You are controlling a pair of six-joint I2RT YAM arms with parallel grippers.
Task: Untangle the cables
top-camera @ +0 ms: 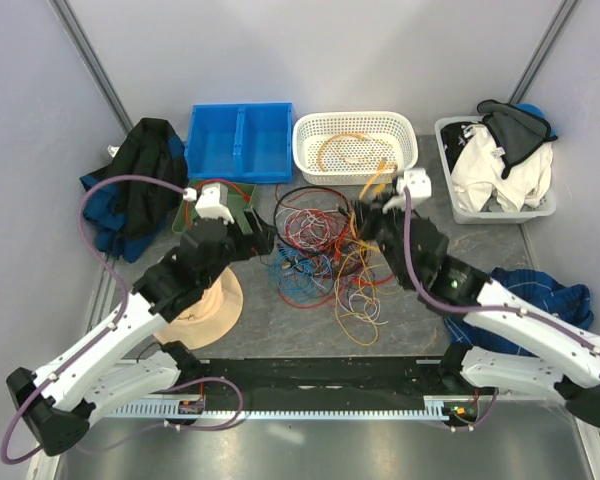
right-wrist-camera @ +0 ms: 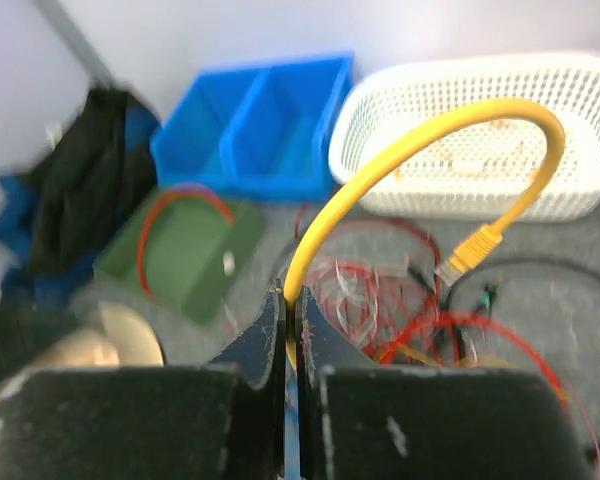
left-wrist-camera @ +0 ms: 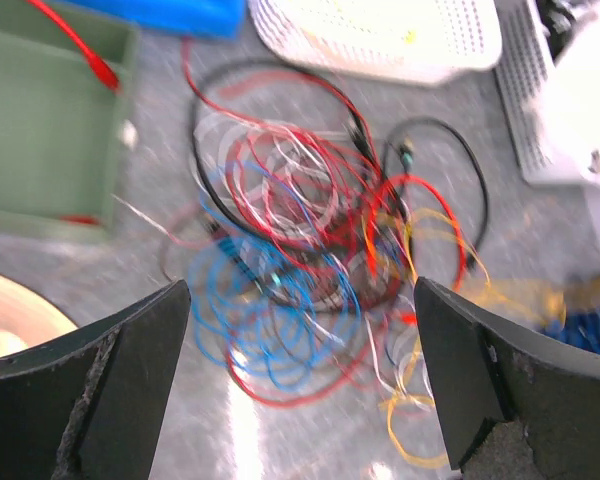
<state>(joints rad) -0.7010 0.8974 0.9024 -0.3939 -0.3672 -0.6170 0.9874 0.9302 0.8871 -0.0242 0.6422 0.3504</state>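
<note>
The cables [top-camera: 315,252] lie in a loose tangle of red, blue, black, white and orange-yellow wires on the grey table. My left gripper [left-wrist-camera: 300,300] hangs open and empty above the blue loops [left-wrist-camera: 265,315] at the tangle's left side [top-camera: 268,240]. My right gripper [right-wrist-camera: 298,300] is shut on a thick yellow cable [right-wrist-camera: 430,130]. That cable arches up from the jaws and ends in a plug [right-wrist-camera: 475,250]. In the top view the right gripper [top-camera: 372,212] is at the tangle's far right, in front of the white basket.
At the back stand a white basket [top-camera: 408,135] holding an orange cable, a blue bin [top-camera: 240,140] and a green tray [left-wrist-camera: 40,130] with a red cable. Dark clothing [top-camera: 135,185] lies left. A grey bin of clothes [top-camera: 495,170] stands right. A tan disc [top-camera: 212,300] lies under the left arm.
</note>
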